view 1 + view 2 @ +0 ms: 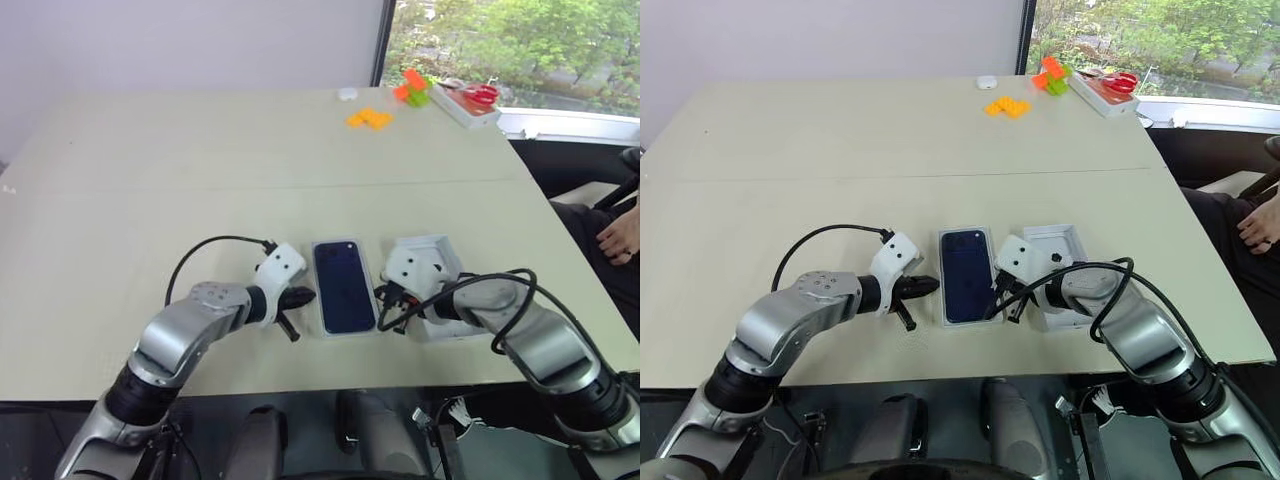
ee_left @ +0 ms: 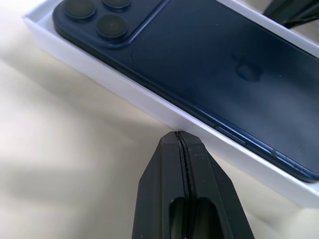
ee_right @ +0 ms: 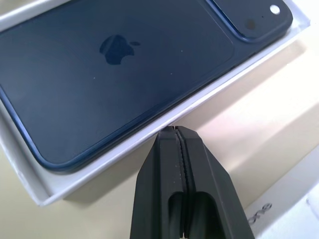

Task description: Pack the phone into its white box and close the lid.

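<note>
Left eye view: we see the phone (image 1: 344,287) lying back-up in the box (image 1: 322,330), lid (image 1: 432,262) at its 3 o'clock. Left gripper (image 1: 303,297) at 9 and right gripper (image 1: 381,297) at 3 flank the box, fingers pressed together, empty.

Head overhead; wrists close, sharing phone (image 2: 209,74)

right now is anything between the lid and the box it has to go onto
Nothing visible. The lid lies open side up just right of the white box, with only the right gripper between them. The phone already lies inside.
</note>
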`<state>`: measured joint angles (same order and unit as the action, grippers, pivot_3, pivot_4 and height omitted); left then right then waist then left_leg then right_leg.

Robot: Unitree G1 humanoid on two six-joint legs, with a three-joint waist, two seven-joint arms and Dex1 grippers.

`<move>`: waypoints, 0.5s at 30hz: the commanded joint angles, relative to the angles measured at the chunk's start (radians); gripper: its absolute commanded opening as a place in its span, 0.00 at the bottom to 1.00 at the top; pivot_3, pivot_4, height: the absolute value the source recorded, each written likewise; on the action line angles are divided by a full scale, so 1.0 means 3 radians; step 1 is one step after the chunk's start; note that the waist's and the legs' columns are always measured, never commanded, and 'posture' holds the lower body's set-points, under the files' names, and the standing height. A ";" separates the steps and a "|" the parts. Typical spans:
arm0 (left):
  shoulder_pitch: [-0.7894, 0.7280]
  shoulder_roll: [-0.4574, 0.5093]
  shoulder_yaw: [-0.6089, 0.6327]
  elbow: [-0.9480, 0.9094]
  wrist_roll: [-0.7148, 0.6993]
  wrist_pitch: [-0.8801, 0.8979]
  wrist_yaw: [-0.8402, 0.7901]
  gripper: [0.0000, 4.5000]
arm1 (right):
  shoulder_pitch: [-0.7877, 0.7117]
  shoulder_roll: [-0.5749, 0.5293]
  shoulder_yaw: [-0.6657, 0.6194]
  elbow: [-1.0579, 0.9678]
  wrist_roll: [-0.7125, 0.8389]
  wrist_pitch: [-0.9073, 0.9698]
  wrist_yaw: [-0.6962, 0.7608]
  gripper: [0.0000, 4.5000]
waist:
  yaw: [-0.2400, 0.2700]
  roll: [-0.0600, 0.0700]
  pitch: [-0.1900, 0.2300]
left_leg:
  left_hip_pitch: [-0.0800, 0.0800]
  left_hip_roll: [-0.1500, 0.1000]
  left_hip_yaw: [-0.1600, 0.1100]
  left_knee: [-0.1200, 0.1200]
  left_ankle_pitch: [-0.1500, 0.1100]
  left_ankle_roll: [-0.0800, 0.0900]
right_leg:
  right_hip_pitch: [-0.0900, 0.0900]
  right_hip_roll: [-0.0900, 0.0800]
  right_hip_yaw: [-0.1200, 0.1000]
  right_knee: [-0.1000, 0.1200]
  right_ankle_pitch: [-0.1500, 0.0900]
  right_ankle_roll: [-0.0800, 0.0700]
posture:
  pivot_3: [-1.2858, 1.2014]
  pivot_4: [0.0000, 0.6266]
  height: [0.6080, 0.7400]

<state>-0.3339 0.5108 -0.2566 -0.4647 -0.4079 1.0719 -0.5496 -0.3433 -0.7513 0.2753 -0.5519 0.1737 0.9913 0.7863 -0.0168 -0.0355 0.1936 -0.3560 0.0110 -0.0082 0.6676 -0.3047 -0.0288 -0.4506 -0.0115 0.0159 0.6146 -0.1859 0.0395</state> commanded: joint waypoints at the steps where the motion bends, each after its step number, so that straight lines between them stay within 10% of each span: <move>1: 0.0099 0.0108 0.0291 -0.0178 -0.0095 -0.0185 -0.0108 0.00 | -0.0022 -0.0027 -0.0386 -0.0269 0.0316 0.0187 0.0096 0.30 | -0.0006 0.0000 0.0000 | 0.0000 0.0000 0.0000 0.0000 0.0000 0.0000 | 0.0000 0.0001 0.0000 0.0000 -0.0001 -0.0001 | 0.52 0.24 0.90; 7: 0.0216 0.0204 0.0554 0.0015 -0.0044 -0.0343 -0.0078 0.00 | -0.0230 -0.0118 -0.0796 -0.0398 0.0565 0.0665 -0.0024 0.98 | 0.0002 0.0000 0.0000 | 0.0001 0.0002 0.0000 0.0000 0.0000 0.0000 | 0.0000 0.0002 -0.0001 0.0000 -0.0005 -0.0009 | 0.52 0.24 0.90; 15: 0.0422 0.0315 0.0842 0.0027 -0.0088 -0.1162 -0.0457 0.00 | -0.0626 -0.0137 -0.0857 -0.0157 0.0677 0.2070 -0.0552 0.99 | 0.0013 0.0000 0.0000 | -0.0001 0.0003 0.0000 0.0000 -0.0002 0.0003 | -0.0001 0.0001 -0.0001 -0.0001 -0.0005 -0.0011 | 0.52 0.24 0.90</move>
<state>-0.2152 0.5939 -0.0198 -0.4338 -0.4262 0.7765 -0.6529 -0.5249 -0.7865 0.0276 -0.5979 0.3676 1.5864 0.6520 -0.0130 -0.0355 0.1936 -0.3564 0.0117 -0.0079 0.6675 -0.3053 -0.0278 -0.4509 -0.0115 0.0157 0.6141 -0.1876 0.0361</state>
